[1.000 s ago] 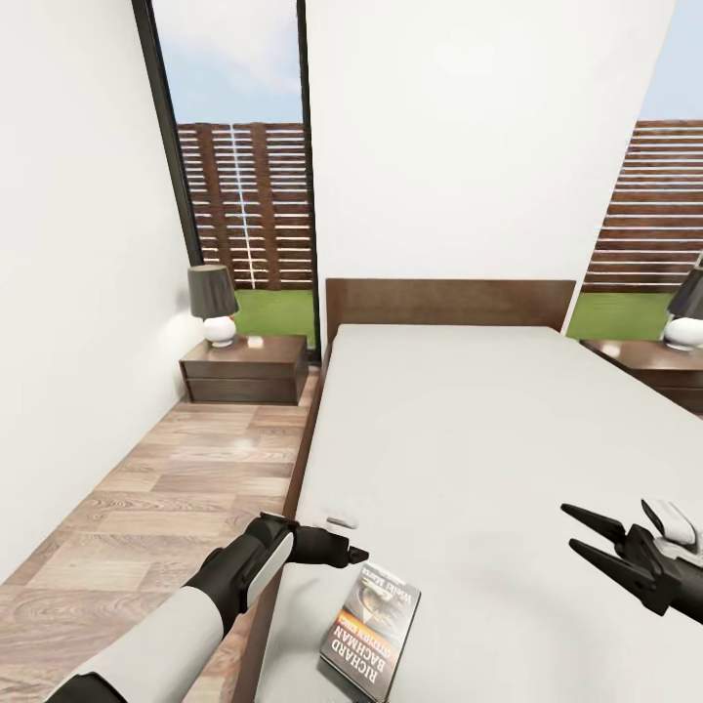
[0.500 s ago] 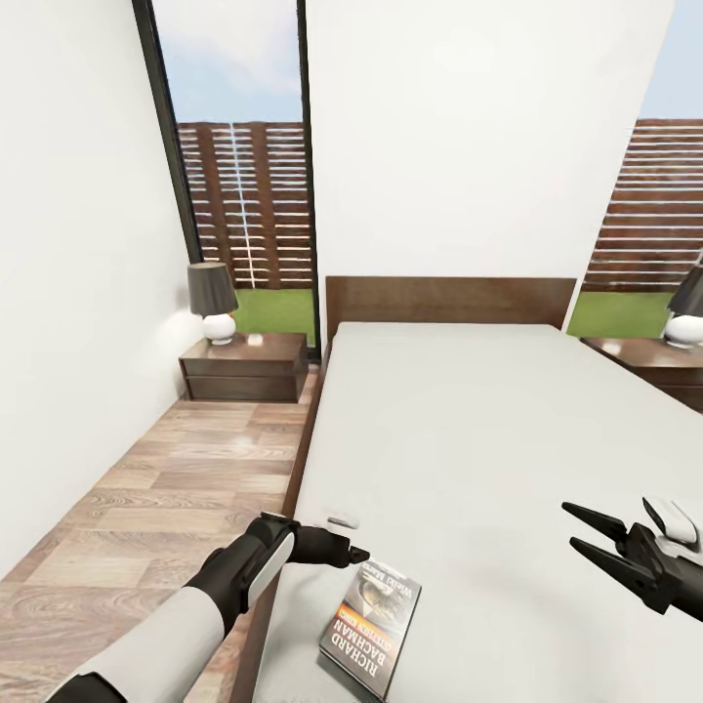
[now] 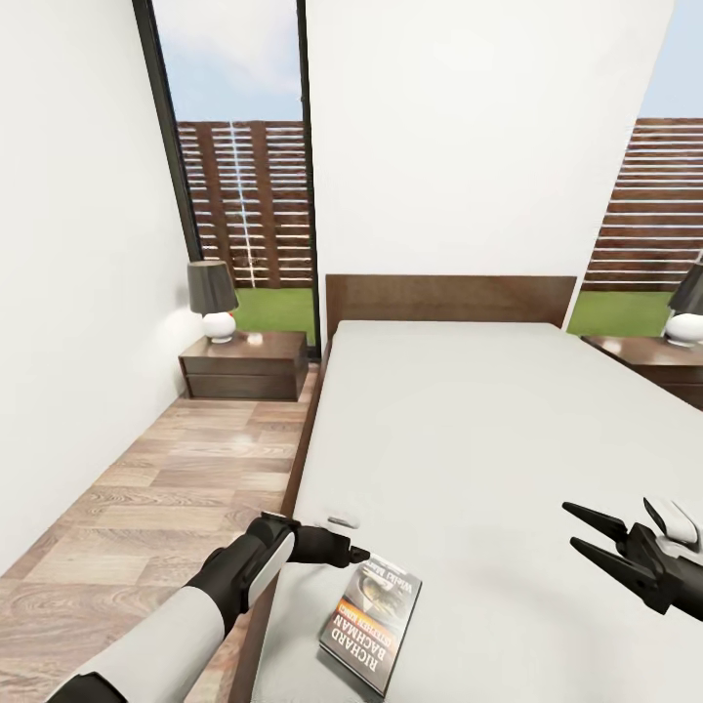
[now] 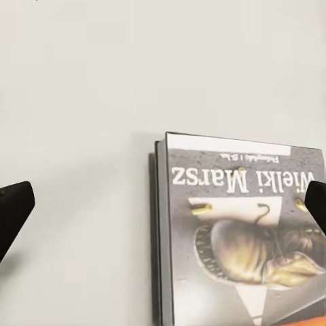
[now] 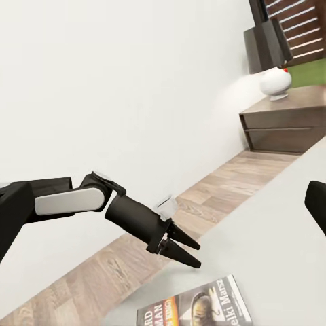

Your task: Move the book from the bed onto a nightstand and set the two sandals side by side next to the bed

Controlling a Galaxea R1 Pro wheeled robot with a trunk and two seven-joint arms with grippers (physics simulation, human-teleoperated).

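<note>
The book (image 3: 371, 621) lies flat on the pale grey mattress of the bed (image 3: 469, 430), near its left edge, cover up. My left gripper (image 3: 363, 558) hovers open just above the book's far edge. In the left wrist view the book (image 4: 238, 244) reaches under the right fingertip, apart from the left one. In the right wrist view the left gripper (image 5: 200, 255) points down at the book (image 5: 197, 309). My right gripper (image 3: 569, 526) stands open over the mattress at the right, holding nothing. The left nightstand (image 3: 244, 366) sits beside the headboard. The sandals are out of view.
A dark-shaded lamp (image 3: 213, 301) stands on the left nightstand. The second nightstand (image 3: 649, 359) and its lamp (image 3: 686, 314) are at the bed's right. A strip of wood floor (image 3: 166, 469) runs between the left wall and the bed. A tall window (image 3: 239, 176) is behind.
The whole head view has drifted very slightly. Both arms and the book keep their places.
</note>
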